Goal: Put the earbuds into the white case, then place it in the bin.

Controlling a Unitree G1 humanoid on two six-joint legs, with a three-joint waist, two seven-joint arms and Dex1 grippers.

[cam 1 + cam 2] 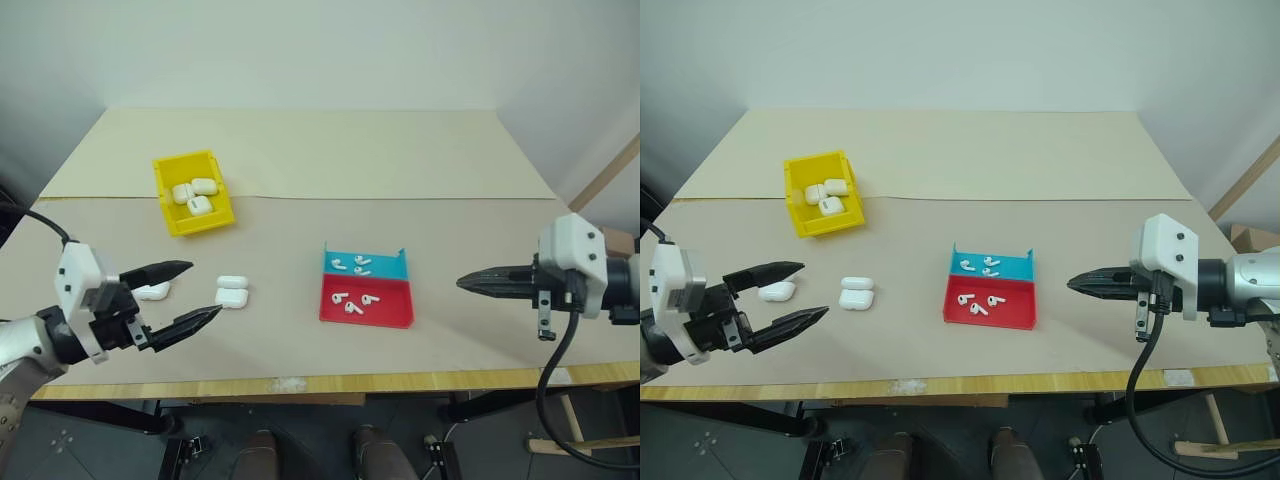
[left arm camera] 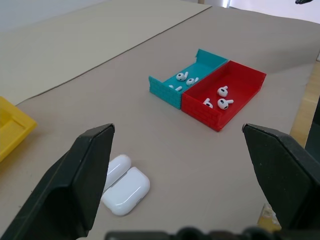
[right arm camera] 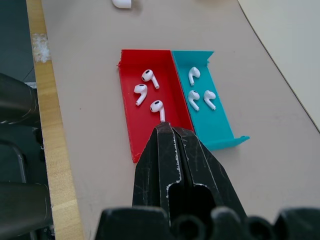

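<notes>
Tabletop task: wide-spread left gripper [image 1: 183,297] should straddle the open white case [image 1: 232,292] just ahead; right gripper [image 1: 470,282], pinched together, waits.

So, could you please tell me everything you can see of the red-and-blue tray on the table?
The red-and-blue tray is a small, shallow plastic-looking tray of two side-by-side compartments with low walls, lying flat on the table near its front edge, between the two grippers. The blue compartment is the farther one and the red the nearer. Three earbuds lie loose in the red half and three in the blue. Nothing else touches it.
</notes>
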